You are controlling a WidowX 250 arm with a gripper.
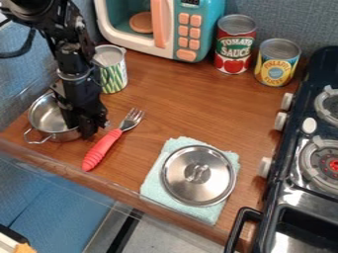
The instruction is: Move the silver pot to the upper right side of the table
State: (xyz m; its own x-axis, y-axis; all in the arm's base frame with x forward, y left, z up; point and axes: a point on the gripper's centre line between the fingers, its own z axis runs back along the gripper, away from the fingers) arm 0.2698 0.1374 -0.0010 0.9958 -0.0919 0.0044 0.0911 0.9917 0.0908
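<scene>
Clock from table (165,104) center. Stove (264,212): 3–4. Microwave (125,42): 12. Gripper (91,129): 9, at silver pot's (45,118) 4 o'clock rim; can't tell if spread or pinching. Cloth (153,182): 5. Pot: 9, upright. Lid (182,180): on cloth. Cans: 11 (115,74), 1 (234,47), 2 (275,64). Fork (102,148): 8, tines toward 1.

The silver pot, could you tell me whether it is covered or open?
Open: the pot shows its inside, and a lid lies on the cloth.

We see toy microwave (205,30), red-labelled can (234,47), yellow-labelled can (276,66), green-striped can (116,74), red-handled fork (107,143), metal lid (198,182) on teal cloth (152,185), toy stove (297,197) at right.
</scene>
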